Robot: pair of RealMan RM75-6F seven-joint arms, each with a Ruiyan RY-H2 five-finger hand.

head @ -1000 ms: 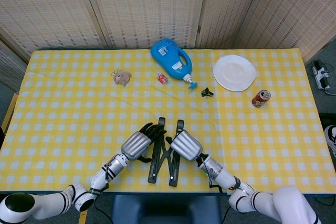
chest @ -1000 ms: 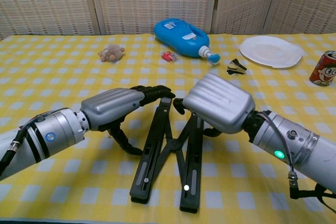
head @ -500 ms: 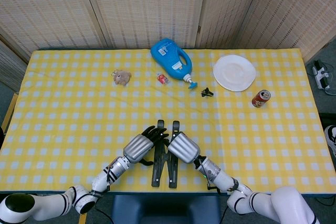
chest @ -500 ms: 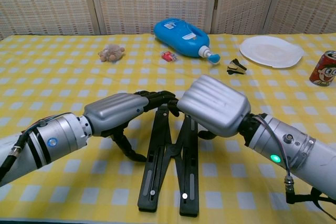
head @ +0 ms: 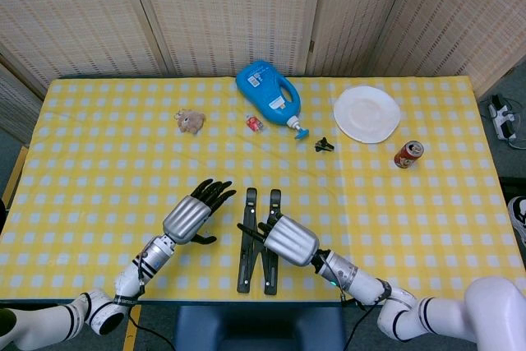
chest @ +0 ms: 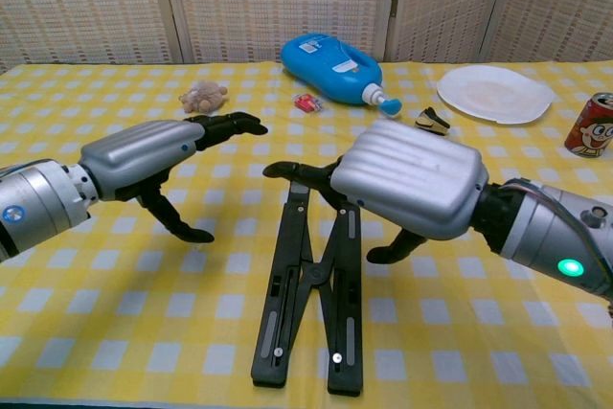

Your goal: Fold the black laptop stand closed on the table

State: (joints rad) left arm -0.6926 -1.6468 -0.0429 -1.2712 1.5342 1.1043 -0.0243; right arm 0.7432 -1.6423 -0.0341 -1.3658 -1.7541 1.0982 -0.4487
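Both my hands are off now: left hand point(chest: 144, 155) fingers spread wide, right hand point(chest: 407, 189) fingers loose above the black folding laptop stand point(chest: 311, 299) near the desk's front edge; one careless brush could spring it open again.

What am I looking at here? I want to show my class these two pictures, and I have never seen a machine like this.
This is a robot with two metal arms, each ending in a robot hand with fingers, steered by a person. One picture looks down from the robot's head; the other looks forward from its chest.

The table has a yellow checked cloth. Near the robot lies a black laptop stand, which it is meant to fold shut. The left robot hand is open beside the stand, holding nothing. The right robot hand hovers over the stand with its fingers spread, also holding nothing.

Farther back lie a blue bottle, a white plate, a red can, a small stuffed toy and two small bits too tiny to name.
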